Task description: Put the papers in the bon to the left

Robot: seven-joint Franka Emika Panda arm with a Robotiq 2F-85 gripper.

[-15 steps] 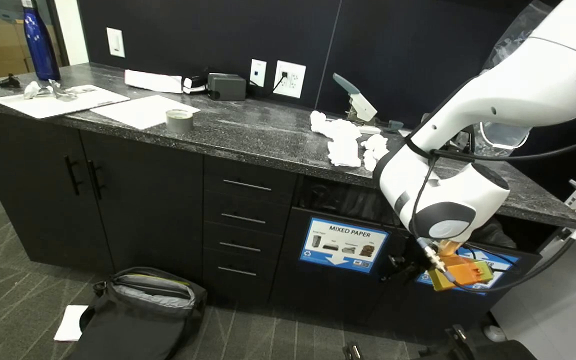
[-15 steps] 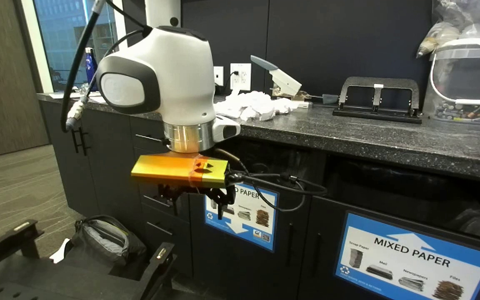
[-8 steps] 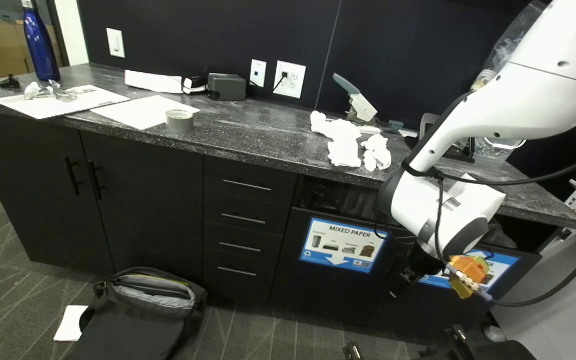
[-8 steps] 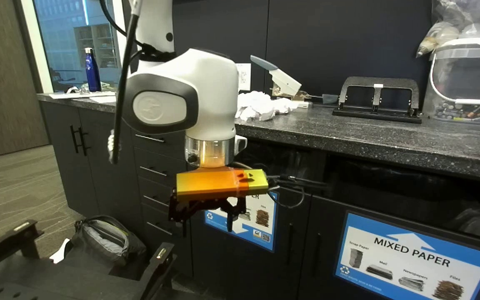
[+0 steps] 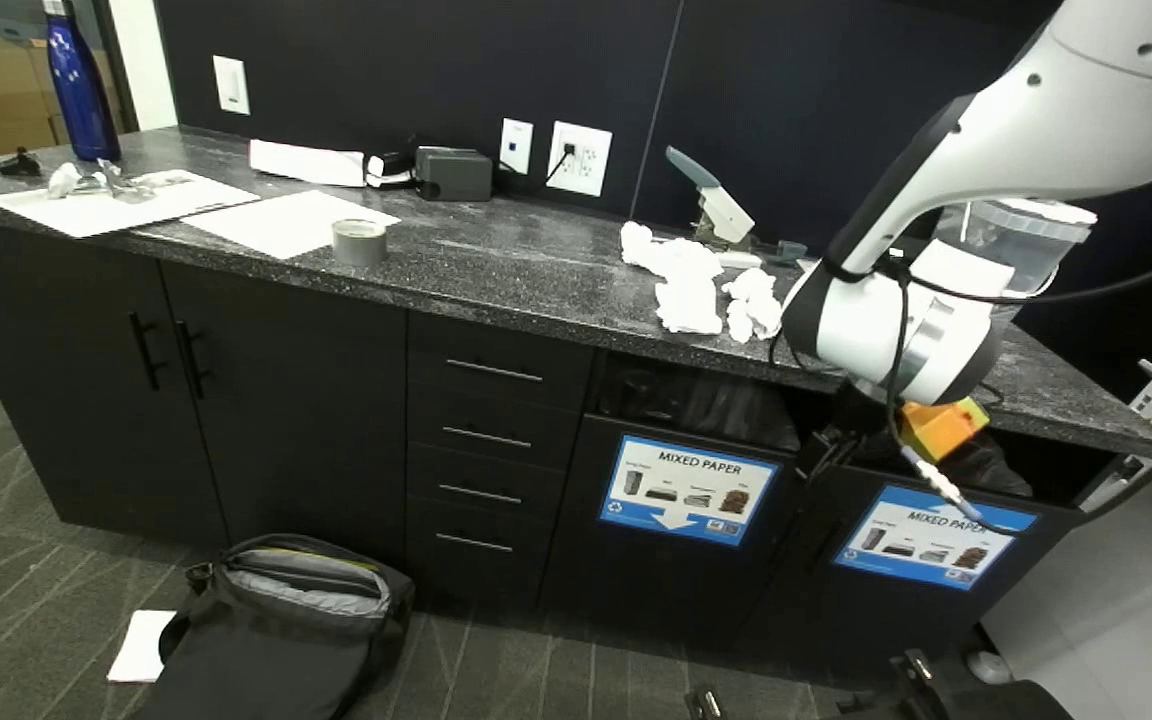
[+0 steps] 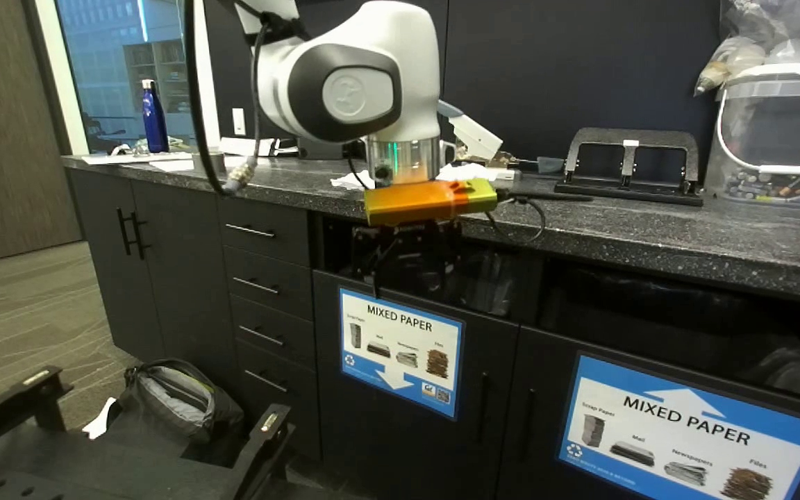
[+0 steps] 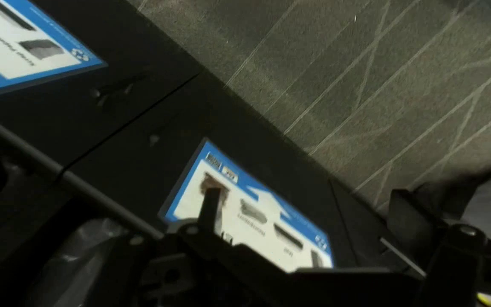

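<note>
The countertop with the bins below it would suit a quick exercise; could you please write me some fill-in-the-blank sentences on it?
The crumpled papers on the countertop are ____ in colour.
The bin next to the drawers carries a label headed "MIXED ____".
Of up and down, the arrow on that label points ____.
The empty jaws stand ____ rather than shut.

Missing words: white; PAPER; down; open.
</note>
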